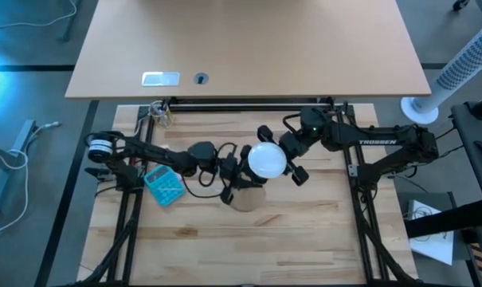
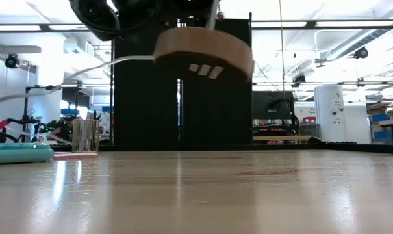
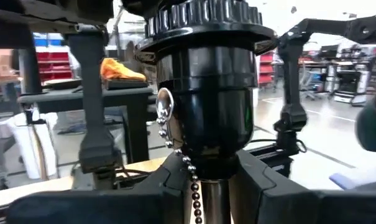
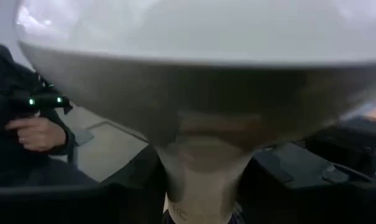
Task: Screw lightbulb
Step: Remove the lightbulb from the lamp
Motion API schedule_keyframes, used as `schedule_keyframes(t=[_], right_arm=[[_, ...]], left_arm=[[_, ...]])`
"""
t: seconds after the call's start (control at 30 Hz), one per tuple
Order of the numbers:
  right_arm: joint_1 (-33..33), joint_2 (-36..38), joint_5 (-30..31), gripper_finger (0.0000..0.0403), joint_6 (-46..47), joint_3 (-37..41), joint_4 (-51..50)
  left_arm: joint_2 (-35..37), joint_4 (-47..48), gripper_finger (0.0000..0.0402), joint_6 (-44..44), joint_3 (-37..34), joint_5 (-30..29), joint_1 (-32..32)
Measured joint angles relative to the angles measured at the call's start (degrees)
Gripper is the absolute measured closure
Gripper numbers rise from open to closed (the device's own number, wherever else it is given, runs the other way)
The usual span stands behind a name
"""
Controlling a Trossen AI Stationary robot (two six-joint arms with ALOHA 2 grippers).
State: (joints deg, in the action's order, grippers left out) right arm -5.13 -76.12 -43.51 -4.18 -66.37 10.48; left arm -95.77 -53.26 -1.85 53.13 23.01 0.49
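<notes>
The white frosted lightbulb [image 1: 267, 159] sits above the black socket [image 3: 206, 106] of a lamp with a round wooden disc base [image 2: 202, 52]. The lamp is up in the air and tilted, and its cord [image 2: 105, 65] trails toward the table's left. My left gripper [image 1: 234, 177] is shut on the lamp below the socket. My right gripper [image 1: 281, 154] comes from the table's right and is shut on the bulb. In its wrist view the globe [image 4: 200, 56] fills the top and the neck [image 4: 205, 168] tapers down between the fingers. My left gripper pinches the metal stem [image 3: 207, 202] just under the black socket between its two fingers [image 3: 166, 180]. It comes roughly level from the table's left, fingers across the stem. The lamp is lifted clear of the table, tilted, with the disc's underside toward the near edge. My right gripper has one finger [image 4: 132, 180] on each side of the bulb's taper [image 4: 175, 155], below the globe. It comes roughly level from the table's right. The bulb stands over the socket, globe up. From above, the globe hides the place of contact.
A teal flat device [image 1: 165, 185] lies on the table near the left arm and also shows in the low view [image 2: 17, 153]. A small clear holder [image 2: 84, 135] stands at the far left. A person's hand with a controller [image 4: 35, 130] shows beyond the table.
</notes>
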Motion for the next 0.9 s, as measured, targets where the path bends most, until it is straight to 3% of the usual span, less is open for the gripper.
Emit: schedule_keyframes(t=[0.17,0.3,0.53,0.9], right_arm=[[0.0,1.1,4.7,0.0232,2.4,0.0,-1.8],[0.4,3.1,17.1,0.0203,2.4,0.0,-3.5],[1.2,4.5,32.3,0.015,2.2,0.0,-3.2],[3.2,3.5,60.0,0.0075,3.4,0.0,-2.4]], left_arm=[[0.6,-0.3,0.0341,0.3,-0.4,-7.7,0.3],[2.0,-0.6,0.0341,0.7,-0.7,-14.3,0.7],[2.8,0.3,0.0341,4.9,-0.7,-29.2,0.7],[3.1,0.2,0.0341,8.9,-0.7,-43.9,0.7]])
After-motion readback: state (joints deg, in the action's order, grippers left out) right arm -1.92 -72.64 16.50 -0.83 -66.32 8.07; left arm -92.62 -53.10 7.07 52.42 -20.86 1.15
